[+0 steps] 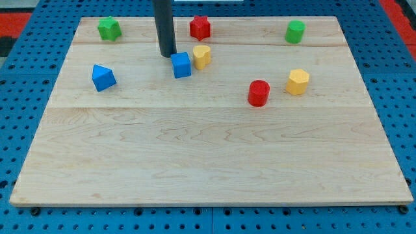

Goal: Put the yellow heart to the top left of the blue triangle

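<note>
Farthest toward the view's left and up near the board's top edge, well to the left of my tip and slightly above it, sits a green block with a star-like outline. Below it, still well left of my tip and a little lower, lies the blue triangle, alone on the pale wooden board. My tip comes next: it is the lower end of a straight dark rod that has no jaws to spread or press together, and it pinches nothing; it stands on the board just to the upper left of a blue cube, so close that I cannot tell whether the two touch. Just right of that cube and touching or nearly touching it, to the right of my tip and about level with it, is the yellow heart, so it lies well to the right of the blue triangle and slightly higher. Above the heart, up and to the right of my tip, is a red star-shaped block. Farther right and lower than my tip stands a red cylinder, with a yellow block of rounded, many-sided shape near it on its right. Far to the right of my tip, near the top edge, is a green cylinder-like block.
</note>
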